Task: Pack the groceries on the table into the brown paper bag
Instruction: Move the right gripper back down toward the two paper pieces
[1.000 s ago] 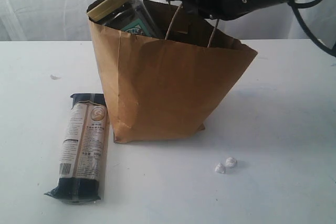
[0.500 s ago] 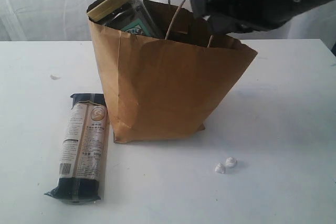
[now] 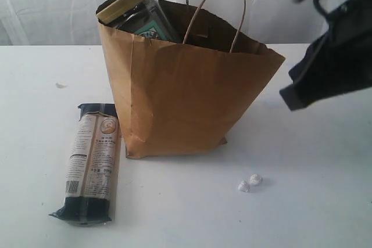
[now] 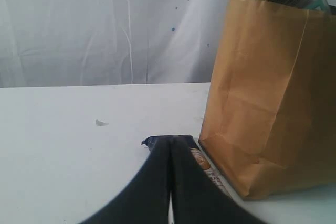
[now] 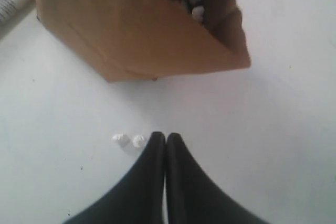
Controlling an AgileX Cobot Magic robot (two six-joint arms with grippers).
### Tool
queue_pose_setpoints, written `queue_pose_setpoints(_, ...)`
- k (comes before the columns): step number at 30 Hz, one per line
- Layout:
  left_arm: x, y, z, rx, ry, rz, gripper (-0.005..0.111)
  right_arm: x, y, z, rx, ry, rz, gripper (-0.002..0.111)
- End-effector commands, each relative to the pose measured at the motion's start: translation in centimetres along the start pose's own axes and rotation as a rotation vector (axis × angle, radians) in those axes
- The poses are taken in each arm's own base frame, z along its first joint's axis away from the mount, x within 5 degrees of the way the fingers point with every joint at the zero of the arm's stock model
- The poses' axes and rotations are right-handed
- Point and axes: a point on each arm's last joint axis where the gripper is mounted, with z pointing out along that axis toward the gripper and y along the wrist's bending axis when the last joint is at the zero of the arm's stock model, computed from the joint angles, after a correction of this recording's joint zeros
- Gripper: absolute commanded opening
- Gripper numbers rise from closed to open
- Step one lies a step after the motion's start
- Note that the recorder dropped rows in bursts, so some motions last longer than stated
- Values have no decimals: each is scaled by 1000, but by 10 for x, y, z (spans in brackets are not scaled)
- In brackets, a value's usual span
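**Paper bag upright on a white bench, one packet lying outside it, both hands closed and empty**

A tall brown paper bag [image 3: 186, 97] stands upright near the middle of the white bench [image 3: 314, 201], mouth open, with one twisted loop handle [image 3: 215, 15] arching above its rim. A tan-lidded jar [image 3: 123, 3] sits tilted in the bag's left corner, its lid poking out over the edge. A long dark-blue and beige packet [image 3: 92, 164] lies flat on the bench just beside the bag's left side, running lengthwise toward the camera, outside the bag.

Two small white crumbs [image 3: 250, 183] lie together on the bench in front of the bag, toward its right.

The right arm [image 3: 331, 68] appears as a dark, blurred shape to the right of the bag, apart from it. In its wrist view, the right hand [image 5: 166, 139] has its fingers pressed together with nothing between them, above the bench near the crumbs [image 5: 128, 140].

The left hand [image 4: 169, 142] is likewise closed and empty, well above the bench, pointing at the packet's [image 4: 206, 167] dark end, with the bag [image 4: 268, 103] to the right.
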Motion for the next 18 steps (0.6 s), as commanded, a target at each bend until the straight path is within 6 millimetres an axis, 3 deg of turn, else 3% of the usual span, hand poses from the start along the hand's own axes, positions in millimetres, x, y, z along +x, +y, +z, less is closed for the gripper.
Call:
queue_pose_setpoints(1,1,-1,0,8,5,8,0,26,5,32,-2,59,-29,0)
queue_pose_setpoints(5,1,-1,0,8,5,8,0,48,12,57,-23,81,-14,0)
queue_pose_setpoints(12,1,-1,0,8,5,8,0,77,21,83,-41,42,16,0)
queue_pose_setpoints(18,1,-1,0,8,5,8,0,91,14,111,7,206,23,0)
